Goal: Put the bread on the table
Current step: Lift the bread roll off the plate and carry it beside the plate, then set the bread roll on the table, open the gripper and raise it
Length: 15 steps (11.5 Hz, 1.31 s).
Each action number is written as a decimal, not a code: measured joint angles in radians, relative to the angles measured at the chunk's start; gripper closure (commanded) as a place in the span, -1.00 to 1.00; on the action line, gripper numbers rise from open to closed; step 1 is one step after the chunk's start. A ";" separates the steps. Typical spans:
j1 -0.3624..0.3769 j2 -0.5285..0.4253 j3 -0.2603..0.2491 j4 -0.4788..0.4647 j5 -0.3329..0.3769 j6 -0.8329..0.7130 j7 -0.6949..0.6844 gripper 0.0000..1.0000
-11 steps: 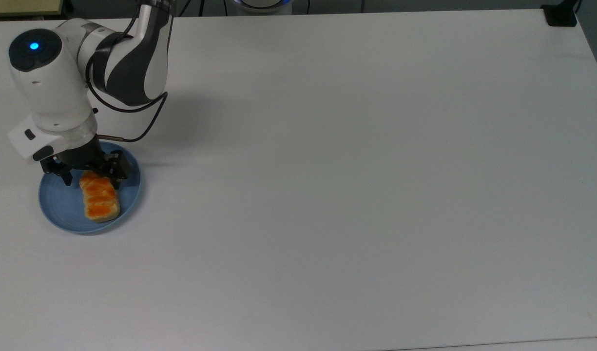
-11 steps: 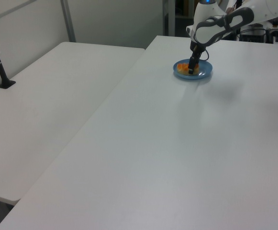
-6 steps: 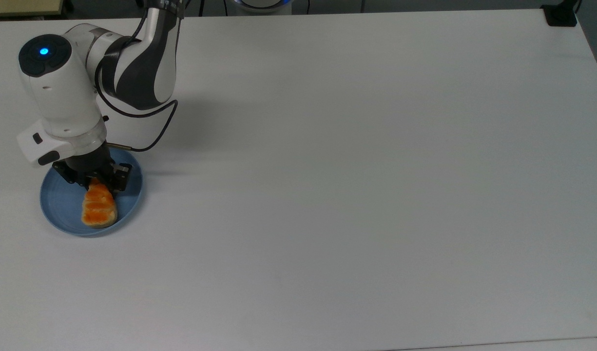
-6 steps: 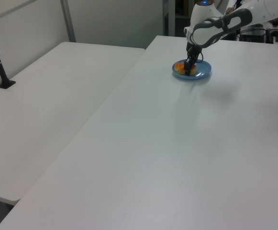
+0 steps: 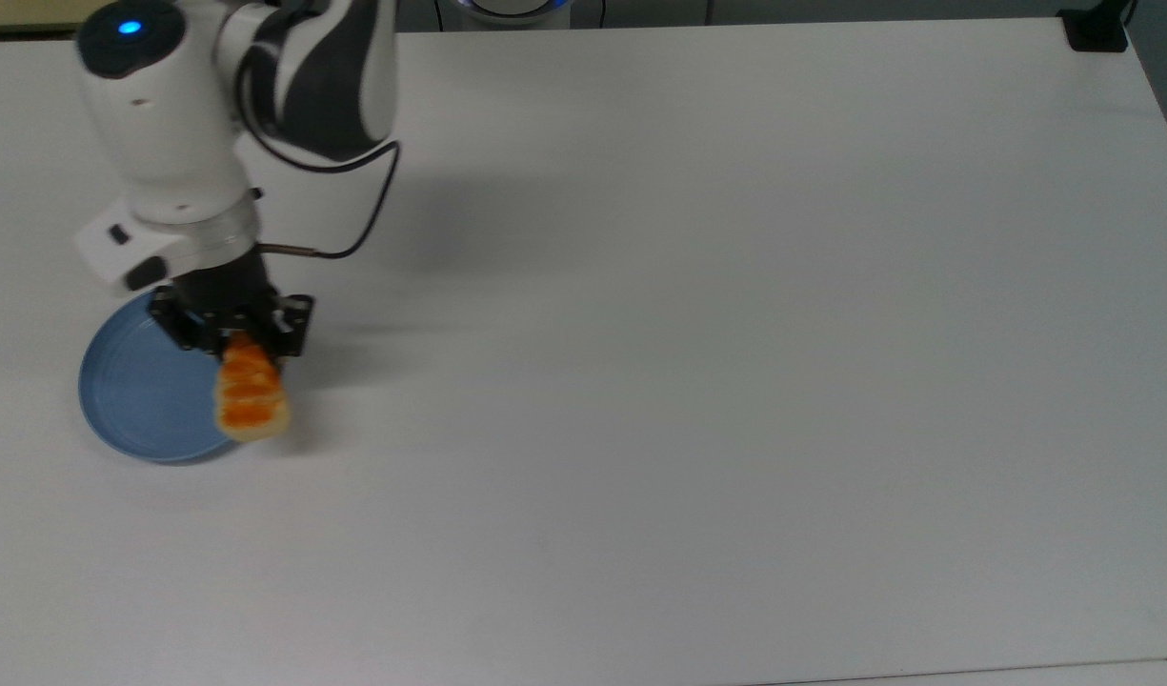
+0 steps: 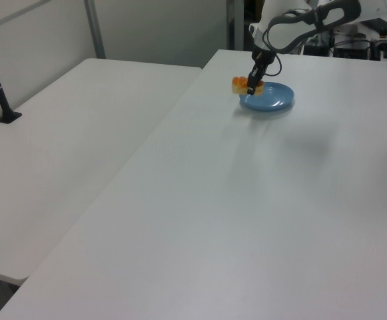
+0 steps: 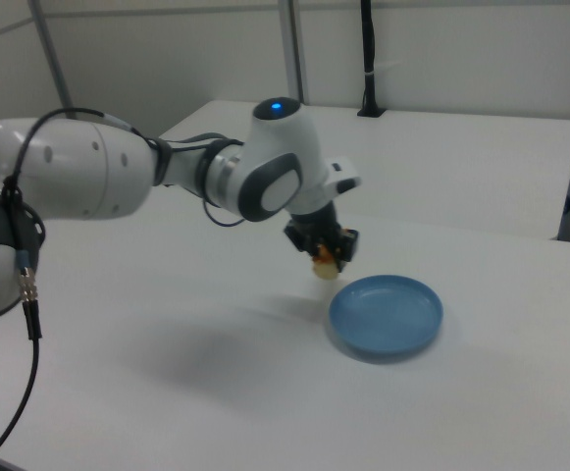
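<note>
Dangling bread (image 5: 251, 395) (right view: airborne)

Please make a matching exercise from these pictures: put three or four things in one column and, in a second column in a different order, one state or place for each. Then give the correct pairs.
Things:
1. bread
2. blue plate
3. gripper
4. table

States:
A. lies flat with nothing on it
B. white, carries the plate
C. shut on one end of the bun
D. hangs in the air at the plate's edge

Pairs: 1-D, 2-A, 3-C, 4-B
</note>
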 measured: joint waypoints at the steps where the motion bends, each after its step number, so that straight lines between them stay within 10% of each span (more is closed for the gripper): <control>1: 0.038 -0.029 0.008 -0.049 0.000 -0.001 0.003 0.15; 4: 0.184 -0.049 0.013 -0.137 -0.057 -0.001 0.188 -0.19; 6: 0.237 -0.047 0.013 -0.156 -0.088 -0.001 0.286 -1.00; 15: 0.312 -0.132 0.013 -0.074 -0.090 -0.154 0.310 -1.00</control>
